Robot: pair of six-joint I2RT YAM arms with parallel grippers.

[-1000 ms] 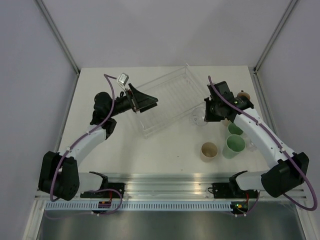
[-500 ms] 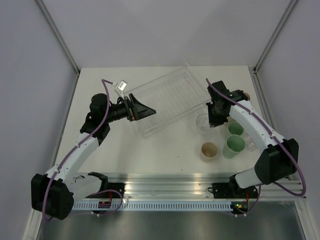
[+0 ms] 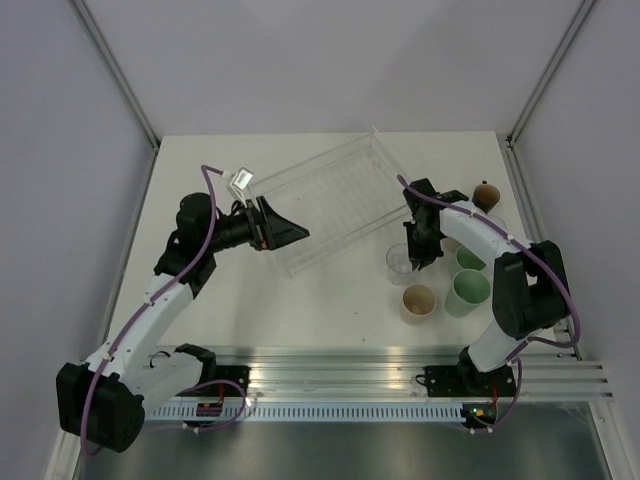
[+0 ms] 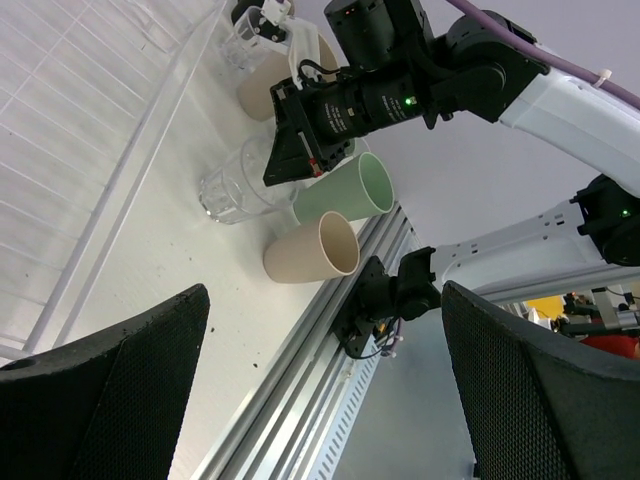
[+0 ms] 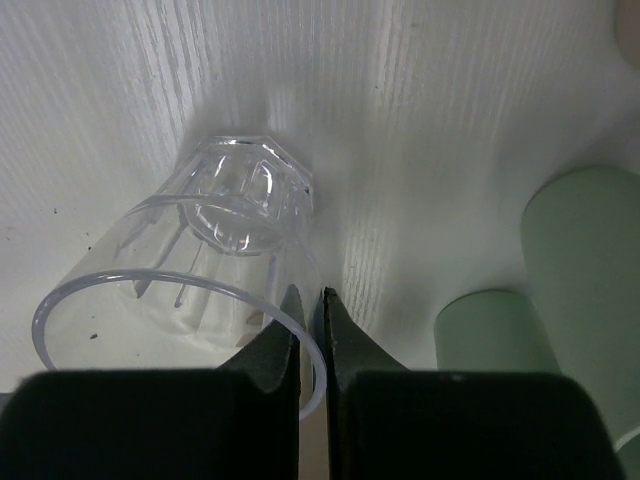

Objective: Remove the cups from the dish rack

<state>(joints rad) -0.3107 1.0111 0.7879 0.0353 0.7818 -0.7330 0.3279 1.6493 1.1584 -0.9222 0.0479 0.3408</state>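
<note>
clear glossy ribbed cup [image 5: 238, 207], matt white wood-grain table [image 5: 450, 100]

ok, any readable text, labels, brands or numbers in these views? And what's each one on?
None readable.
No print shows on the clear cup, the near beige cup, the near mint green cup or the dish rack.
The lens barrel of the right wrist camera may carry faint marks, but they are too small to read.
</note>
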